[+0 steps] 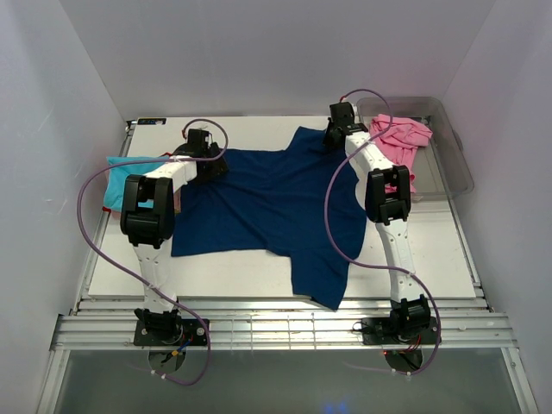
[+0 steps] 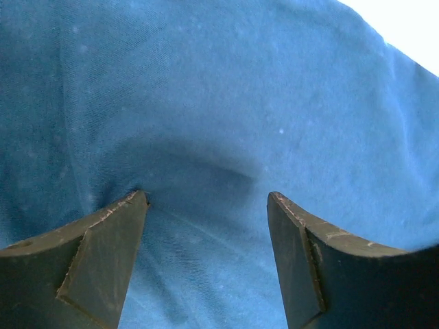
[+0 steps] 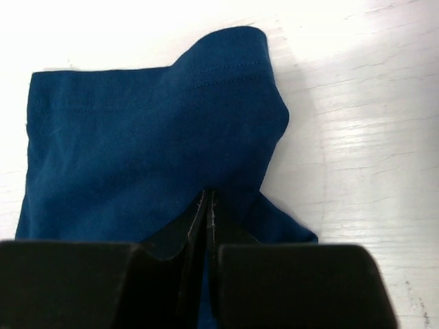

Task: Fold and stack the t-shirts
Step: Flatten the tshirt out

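Top view: early stage, folded turquoise t-shirt on a stack at left. Navy t-shirt (image 1: pixel 267 203) lies spread and rumpled mid bench (image 1: pixel 259 274), turquoise t-shirt (image 1: pixel 121 179) at left edge, pink t-shirt (image 1: pixel 402 138) inside tub (image 1: pixel 455 168) far right. Left arm bends over the navy shirt's far-left part, right arm stretches to its far sleeve. Left wrist view: left pincer (image 2: pixel 206 205) spread, tips down on navy cloth, nothing pinched. Right wrist view: right pincer (image 3: pixel 208 205) pressed together, pinching the navy sleeve's edge low over the bench.
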Available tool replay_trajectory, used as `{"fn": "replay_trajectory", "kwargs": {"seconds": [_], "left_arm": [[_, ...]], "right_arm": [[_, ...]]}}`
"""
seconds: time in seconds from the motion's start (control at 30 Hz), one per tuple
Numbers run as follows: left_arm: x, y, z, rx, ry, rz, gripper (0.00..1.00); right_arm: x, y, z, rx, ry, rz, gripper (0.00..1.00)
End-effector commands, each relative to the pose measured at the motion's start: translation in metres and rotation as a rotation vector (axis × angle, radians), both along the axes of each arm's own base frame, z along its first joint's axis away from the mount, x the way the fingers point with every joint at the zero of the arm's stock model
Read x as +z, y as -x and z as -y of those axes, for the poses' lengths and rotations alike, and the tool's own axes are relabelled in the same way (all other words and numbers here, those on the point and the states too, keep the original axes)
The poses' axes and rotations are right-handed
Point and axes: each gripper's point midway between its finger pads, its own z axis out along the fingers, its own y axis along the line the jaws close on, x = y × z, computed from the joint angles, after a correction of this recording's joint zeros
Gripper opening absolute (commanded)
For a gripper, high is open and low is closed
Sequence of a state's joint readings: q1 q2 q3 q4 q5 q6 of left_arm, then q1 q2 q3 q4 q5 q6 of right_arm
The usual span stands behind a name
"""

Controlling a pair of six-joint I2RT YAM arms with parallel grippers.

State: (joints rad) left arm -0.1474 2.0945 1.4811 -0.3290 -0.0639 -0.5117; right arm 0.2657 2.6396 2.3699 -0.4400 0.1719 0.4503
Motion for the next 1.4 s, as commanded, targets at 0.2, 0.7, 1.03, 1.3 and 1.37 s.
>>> {"fn": "replay_trajectory", "kwargs": {"seconds": [0.2,0.7,1.03,1.3,1.37], "left_arm": [[0.009,-0.004,0.055,-0.233,0.097,0.004,0.82],[0.103,0.006,0.102,-0.325,0.078,0.174,0.83],[0.09,0.087,0.052,-0.226,-0.051,0.123,0.84],[0.044,0.122,0.033,-0.165,-0.085,0.038,0.32],[0.039,0.123,0.029,-0.155,-0.1,0.034,0.22]], "right_arm": [[0.029,-0.031,0.027,0.009,0.001,0.137,0.24],[0.21,0.062,0.013,0.217,0.056,0.333,0.33],[0.122,0.238,-0.025,0.355,0.1,-0.011,0.08],[0.059,0.313,-0.008,0.314,0.08,-0.203,0.08],[0.047,0.328,-0.002,0.316,0.087,-0.241,0.08]]}}
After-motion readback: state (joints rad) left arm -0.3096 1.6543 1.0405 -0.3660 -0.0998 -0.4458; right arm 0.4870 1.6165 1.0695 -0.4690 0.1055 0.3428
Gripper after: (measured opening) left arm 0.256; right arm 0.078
